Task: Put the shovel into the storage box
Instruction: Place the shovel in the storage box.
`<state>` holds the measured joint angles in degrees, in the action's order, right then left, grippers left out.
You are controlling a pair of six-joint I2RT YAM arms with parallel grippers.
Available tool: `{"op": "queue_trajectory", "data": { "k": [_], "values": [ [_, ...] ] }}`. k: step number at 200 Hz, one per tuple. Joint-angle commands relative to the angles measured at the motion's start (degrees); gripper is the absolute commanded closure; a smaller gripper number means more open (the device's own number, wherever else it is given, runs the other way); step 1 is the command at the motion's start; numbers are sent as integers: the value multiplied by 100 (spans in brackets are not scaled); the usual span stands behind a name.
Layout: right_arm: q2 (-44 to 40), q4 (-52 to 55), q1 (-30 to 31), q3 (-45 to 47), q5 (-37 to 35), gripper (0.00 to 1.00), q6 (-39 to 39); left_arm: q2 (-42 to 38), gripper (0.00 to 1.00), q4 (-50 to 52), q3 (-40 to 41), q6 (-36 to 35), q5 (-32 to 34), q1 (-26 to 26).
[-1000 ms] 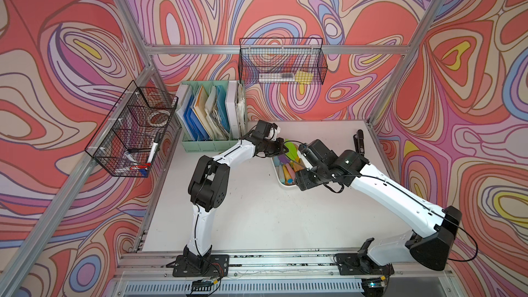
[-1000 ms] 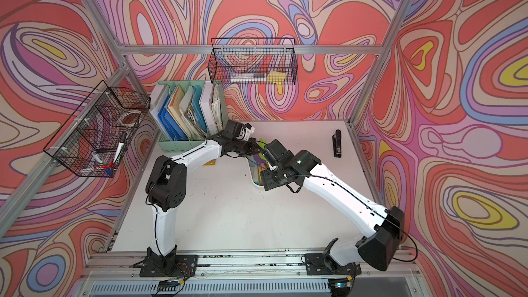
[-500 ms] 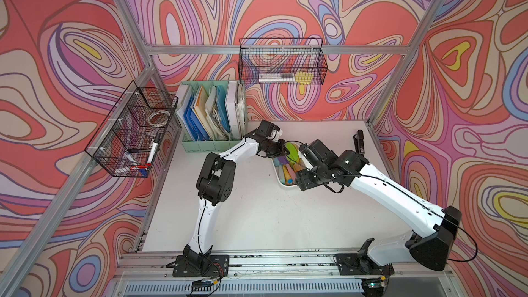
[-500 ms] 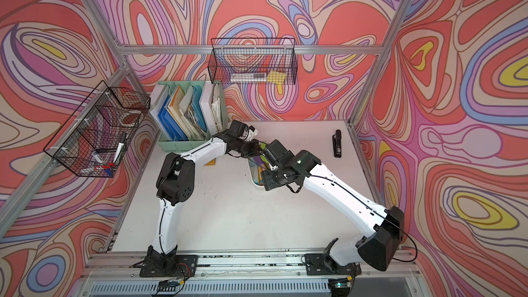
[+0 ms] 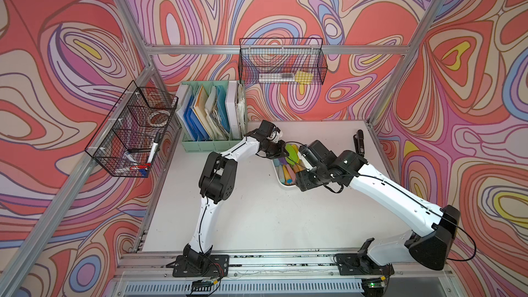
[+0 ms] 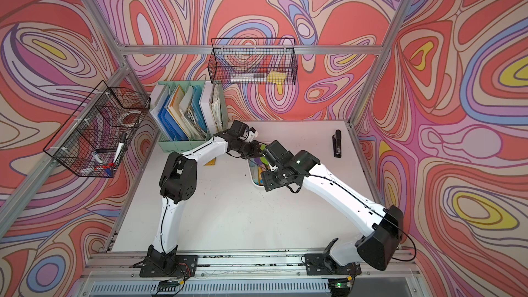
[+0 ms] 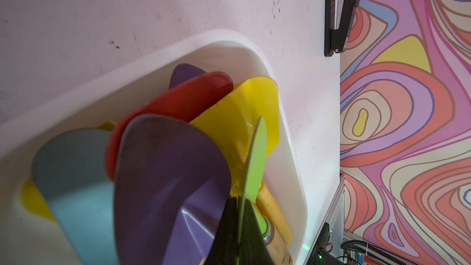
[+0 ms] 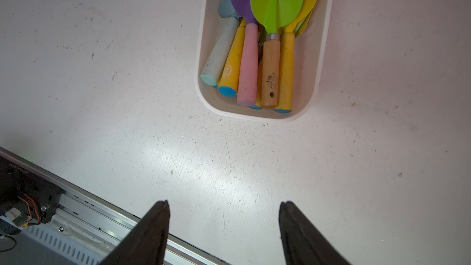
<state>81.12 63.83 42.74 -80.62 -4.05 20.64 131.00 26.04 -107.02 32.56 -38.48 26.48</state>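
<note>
the left arm rises from its base, bends sharply at the black elbow and stretches far forward and inward, its wrist rolled over. the left end effector [image 7: 239,225] is pinched tight on the thin edge of a green shovel [image 7: 254,164] blade (the two black fingers meet around it). the right arm leans in low from its base, forearm level, wrist bent down. the right end effector [image 8: 224,225] hangs with its fingers spread wide, holding nothing.
</note>
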Motion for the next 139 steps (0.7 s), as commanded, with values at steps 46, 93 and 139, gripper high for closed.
{"op": "queue_trajectory", "data": {
  "k": [46, 93, 139],
  "values": [
    [-29, -20, -29, 99, 8, 30, 19, 220, 58, 426, -206, -249, 250, -50],
    [-35, -46, -36, 112, 19, 30, 10, 137, 34, 568, -305, -320, 373, -52],
    [-62, -61, -30, 143, 14, 30, 1, -78, 20, 927, -679, -536, 724, -55]
  ]
}}
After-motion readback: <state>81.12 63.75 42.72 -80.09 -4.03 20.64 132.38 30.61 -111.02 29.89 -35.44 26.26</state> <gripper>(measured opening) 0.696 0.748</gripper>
